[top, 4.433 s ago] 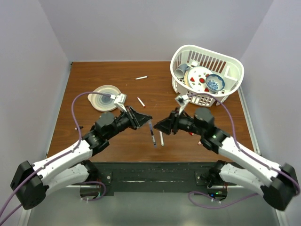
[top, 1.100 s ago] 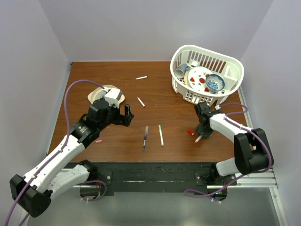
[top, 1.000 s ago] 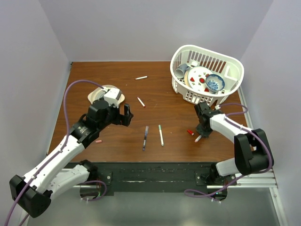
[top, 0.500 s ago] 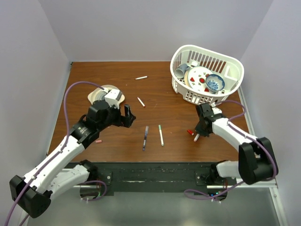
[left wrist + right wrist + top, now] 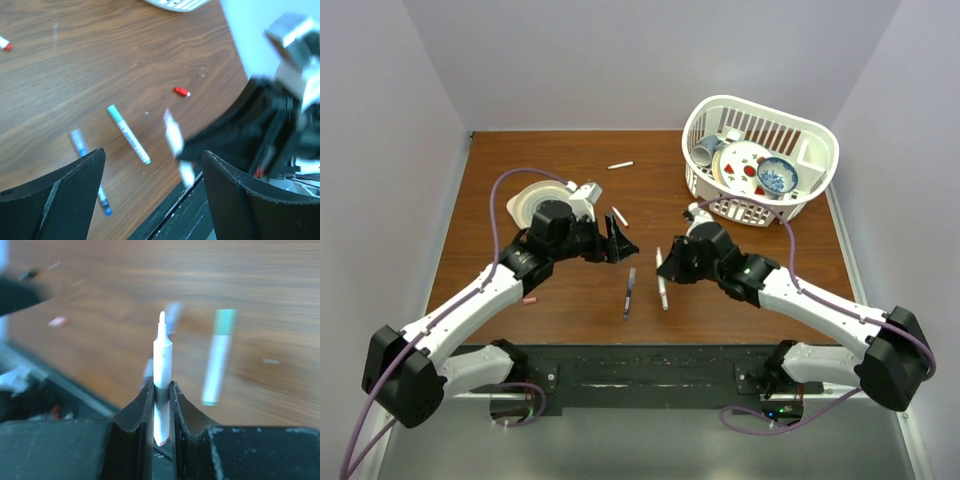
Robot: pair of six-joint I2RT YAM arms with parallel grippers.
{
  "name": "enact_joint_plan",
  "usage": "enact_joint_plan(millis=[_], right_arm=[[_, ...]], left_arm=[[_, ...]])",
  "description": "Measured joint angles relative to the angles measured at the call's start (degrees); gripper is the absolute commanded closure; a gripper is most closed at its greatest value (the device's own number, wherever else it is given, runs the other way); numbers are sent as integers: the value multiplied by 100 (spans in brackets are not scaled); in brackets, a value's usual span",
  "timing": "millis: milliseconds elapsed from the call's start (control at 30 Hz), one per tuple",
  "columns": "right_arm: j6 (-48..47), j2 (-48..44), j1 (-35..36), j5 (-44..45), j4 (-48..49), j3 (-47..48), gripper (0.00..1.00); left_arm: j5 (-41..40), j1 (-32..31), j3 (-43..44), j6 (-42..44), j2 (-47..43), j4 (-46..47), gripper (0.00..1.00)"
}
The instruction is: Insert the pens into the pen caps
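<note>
The right claw (image 5: pixel 161 385) pinches a bare white pen (image 5: pixel 161 347) low on its barrel; so thin a hold may let it swivel or slip if it meets a cap off-axis. The left claw (image 5: pixel 153 152) hangs spread and empty, so no cap is steadied for it. Beyond, a green-capped pen (image 5: pixel 127 135) and a blue pen (image 5: pixel 89 162) lie on the surface (image 5: pixel 125 50), the red cap (image 5: pixel 181 91) farther off, seemingly hidden from above by the right arm (image 5: pixel 800 300). Blur smears both wrist views

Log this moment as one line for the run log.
left tool: open, empty | right tool: shut on uncapped white pen | table: blue pen, green-capped pen, red cap lying loose
</note>
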Motion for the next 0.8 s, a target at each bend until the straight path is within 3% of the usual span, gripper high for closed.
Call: enact_joint_plan(millis=[300, 633, 733, 800], right_arm=[[55, 236, 1198, -101, 942, 284, 100], [52, 232, 1537, 321, 1067, 356, 100], [57, 232, 1563, 446, 1062, 363, 100], [68, 223, 1572, 531, 1058, 363, 100]], left_arm=[[358, -87, -37, -302, 229, 717, 32], [278, -129, -249, -516, 122, 549, 28], [234, -129, -282, -597, -13, 490, 31], [229, -129, -306, -634, -76, 492, 38]])
